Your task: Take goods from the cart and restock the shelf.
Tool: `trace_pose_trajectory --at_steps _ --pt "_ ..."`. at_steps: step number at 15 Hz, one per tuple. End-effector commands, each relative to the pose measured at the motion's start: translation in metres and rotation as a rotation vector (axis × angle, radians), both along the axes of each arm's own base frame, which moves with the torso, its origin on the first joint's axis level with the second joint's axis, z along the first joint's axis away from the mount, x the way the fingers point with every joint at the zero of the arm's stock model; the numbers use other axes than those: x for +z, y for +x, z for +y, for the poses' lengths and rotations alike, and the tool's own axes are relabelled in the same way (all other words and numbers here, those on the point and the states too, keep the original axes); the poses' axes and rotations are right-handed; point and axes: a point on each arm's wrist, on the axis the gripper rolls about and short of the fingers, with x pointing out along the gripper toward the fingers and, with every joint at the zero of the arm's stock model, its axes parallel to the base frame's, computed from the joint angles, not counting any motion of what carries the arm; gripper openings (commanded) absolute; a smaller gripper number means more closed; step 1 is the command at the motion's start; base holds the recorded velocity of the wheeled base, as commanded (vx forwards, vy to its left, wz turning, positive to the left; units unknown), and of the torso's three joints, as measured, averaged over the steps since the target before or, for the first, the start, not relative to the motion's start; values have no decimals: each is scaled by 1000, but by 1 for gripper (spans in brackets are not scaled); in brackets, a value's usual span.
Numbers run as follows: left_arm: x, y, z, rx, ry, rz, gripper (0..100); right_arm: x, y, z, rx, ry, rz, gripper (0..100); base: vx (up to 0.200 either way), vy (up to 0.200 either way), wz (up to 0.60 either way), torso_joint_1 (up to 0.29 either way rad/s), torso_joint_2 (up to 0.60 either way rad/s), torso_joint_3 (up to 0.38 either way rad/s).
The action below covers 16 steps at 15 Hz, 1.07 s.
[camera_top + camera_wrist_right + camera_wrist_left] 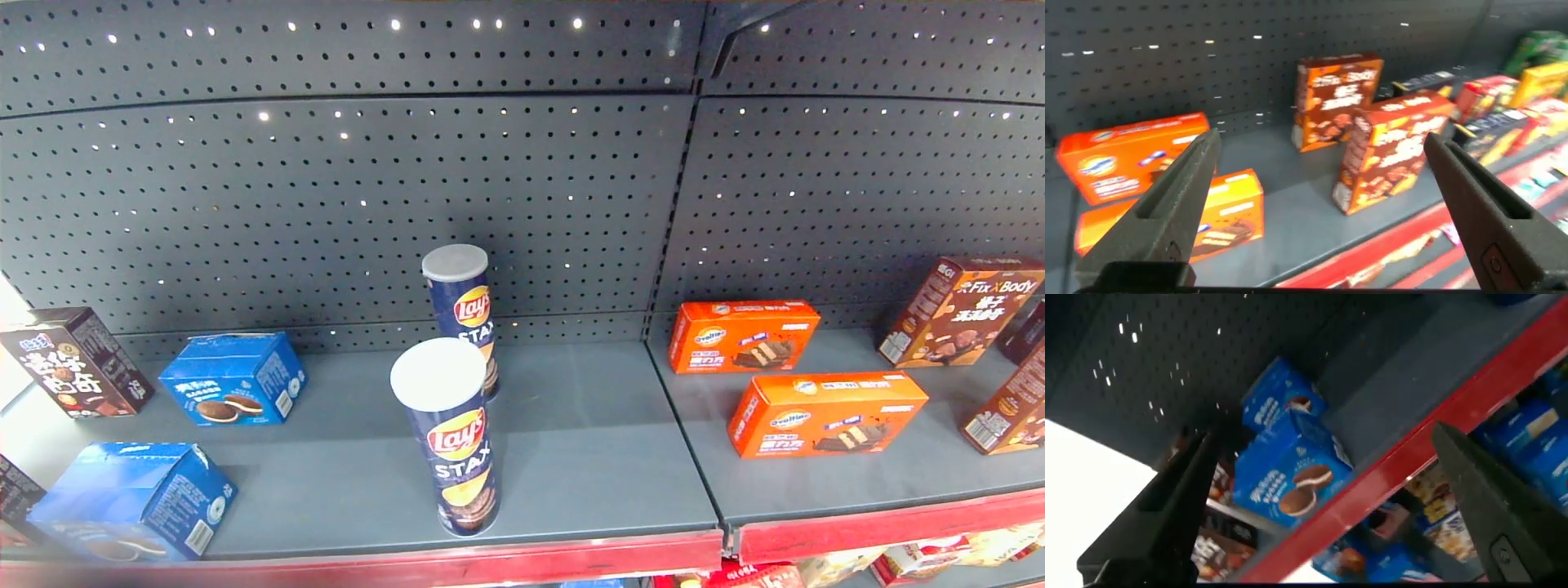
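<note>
Two dark blue chip cans stand upright on the grey shelf (571, 457), one near the front edge (451, 441) and one behind it (463, 314). Blue cookie boxes (237, 380) (135, 500) lie to their left. My left gripper (1323, 498) is open and holds nothing, in front of the shelf's red front lip (1437, 433) near a blue cookie box (1290, 469). My right gripper (1323, 204) is open and holds nothing, facing the orange boxes (1135, 155) and brown boxes (1392, 147).
Two orange boxes (743, 335) (824, 412) and brown boxes (959, 310) lie on the right section of the shelf. A dark box (77, 359) stands at far left. A perforated back panel (408, 188) closes the rear. A lower shelf holds more goods (914, 559).
</note>
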Motion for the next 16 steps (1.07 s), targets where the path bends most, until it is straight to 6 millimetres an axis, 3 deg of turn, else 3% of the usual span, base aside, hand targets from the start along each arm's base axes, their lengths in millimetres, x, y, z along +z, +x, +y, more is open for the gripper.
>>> trace_pose_trajectory --at_steps 1,2,4,7,10,16 --pt "-1 0 6 242 -430 15 100 0 0 0 -14 1 2 100 0 0 0 0 0 0" --pt "-7 0 6 240 -645 69 100 1 -1 -1 -28 6 -1 100 0 0 0 0 0 0" --pt "-9 1 6 220 -784 76 100 0 -2 -2 -62 -8 11 100 0 0 0 0 0 0" --pt "-10 1 5 213 -753 81 100 1 -2 -2 -80 -21 18 100 0 0 0 0 0 0" --pt "-11 3 2 85 -585 93 100 2 -3 -3 -94 -21 18 100 0 0 0 0 0 0" --pt "-12 3 2 90 -692 110 100 0 -22 -16 -174 -53 32 100 0 0 0 0 0 0"
